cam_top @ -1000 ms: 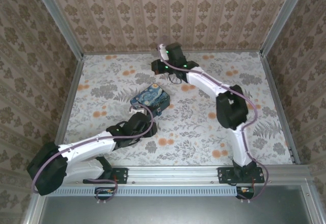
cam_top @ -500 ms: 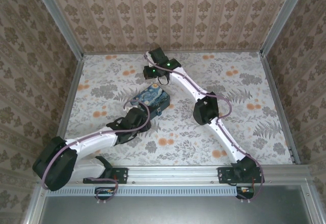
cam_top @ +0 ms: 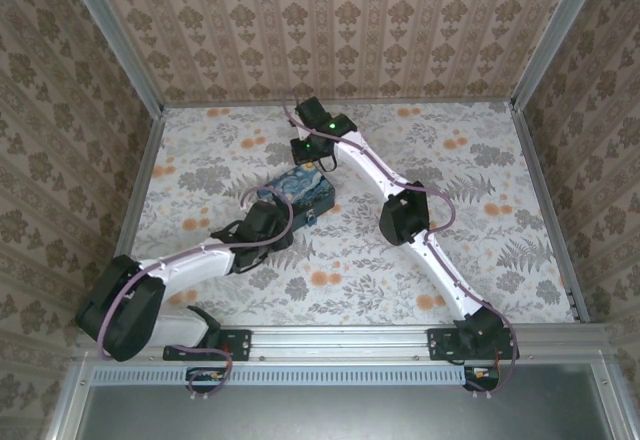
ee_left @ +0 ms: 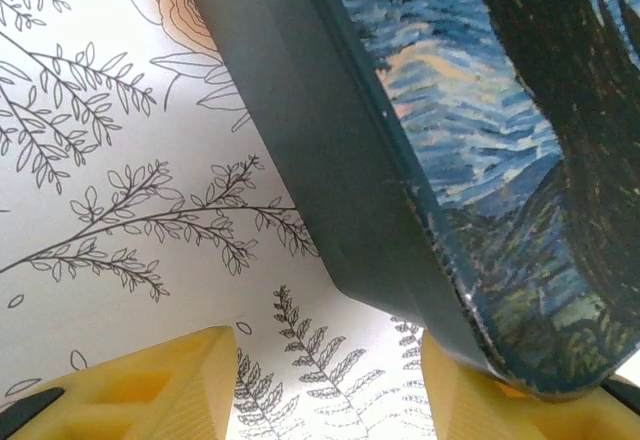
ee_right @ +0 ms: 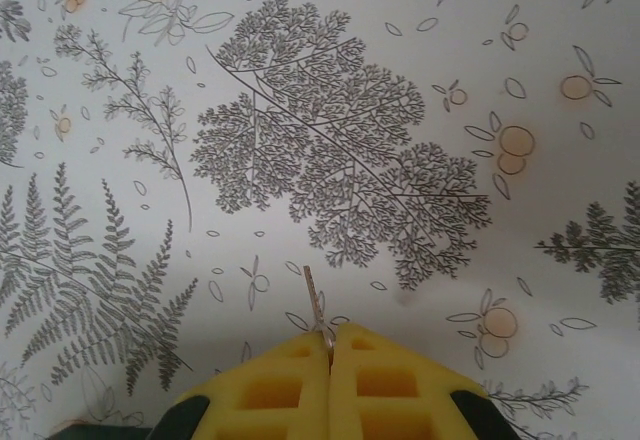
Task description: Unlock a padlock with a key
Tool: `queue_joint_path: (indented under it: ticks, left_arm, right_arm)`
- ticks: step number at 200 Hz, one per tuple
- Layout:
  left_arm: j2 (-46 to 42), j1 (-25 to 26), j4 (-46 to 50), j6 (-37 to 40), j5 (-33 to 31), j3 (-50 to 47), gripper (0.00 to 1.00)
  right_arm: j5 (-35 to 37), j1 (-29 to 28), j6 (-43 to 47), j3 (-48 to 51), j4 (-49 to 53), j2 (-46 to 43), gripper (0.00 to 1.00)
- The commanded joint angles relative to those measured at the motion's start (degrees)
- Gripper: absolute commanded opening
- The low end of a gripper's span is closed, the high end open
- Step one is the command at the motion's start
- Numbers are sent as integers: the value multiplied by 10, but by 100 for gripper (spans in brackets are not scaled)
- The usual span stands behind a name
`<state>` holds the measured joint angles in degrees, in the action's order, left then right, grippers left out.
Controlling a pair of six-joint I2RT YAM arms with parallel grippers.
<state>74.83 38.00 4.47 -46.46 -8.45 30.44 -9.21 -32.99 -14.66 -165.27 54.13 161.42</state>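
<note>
Floral-print table, walled on three sides; painted box lying flat on it, near centre.

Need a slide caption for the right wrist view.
Right pincer shut on a thin metal key, blade poking out past the yellow fingertips over the floral tablecloth.

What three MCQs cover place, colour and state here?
1. Where is the painted box? A) against the right wall B) mid-table, between both grippers C) on the front rail
2. Gripper fingers' colour? A) red B) white C) yellow
3. Right gripper? A) shut on the key B) wide open C) shut on the box

Answers: 1 B, the top view shows it between the left gripper and the right gripper; 2 C, both wrist views show yellow fingers; 3 A, the key blade sticks out from closed fingers.
</note>
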Motion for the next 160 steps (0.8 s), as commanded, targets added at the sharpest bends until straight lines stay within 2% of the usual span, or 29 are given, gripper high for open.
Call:
queue_joint_path:
  ticks: [1,28,72,107,125,160]
  left_arm:
    - [11,-15,-4,20,-5,26,54]
    - [11,-30,-3,28,-8,31,55]
    - [14,-47,-8,41,-3,36,56]
    - [-4,-22,-9,48,5,38,58]
    - [-40,3,-16,50,0,17,62]
    - [-118,25,-70,60,28,-50,70]
  right_arm:
    - [25,1,22,23,59,-28,0]
    - [37,6,35,104,33,-78,0]
    - [31,23,37,361,-109,-224,0]
    - [50,37,32,421,-134,-270,0]
    - [65,47,28,439,-138,-295,0]
    - [94,53,27,516,-173,-371,0]
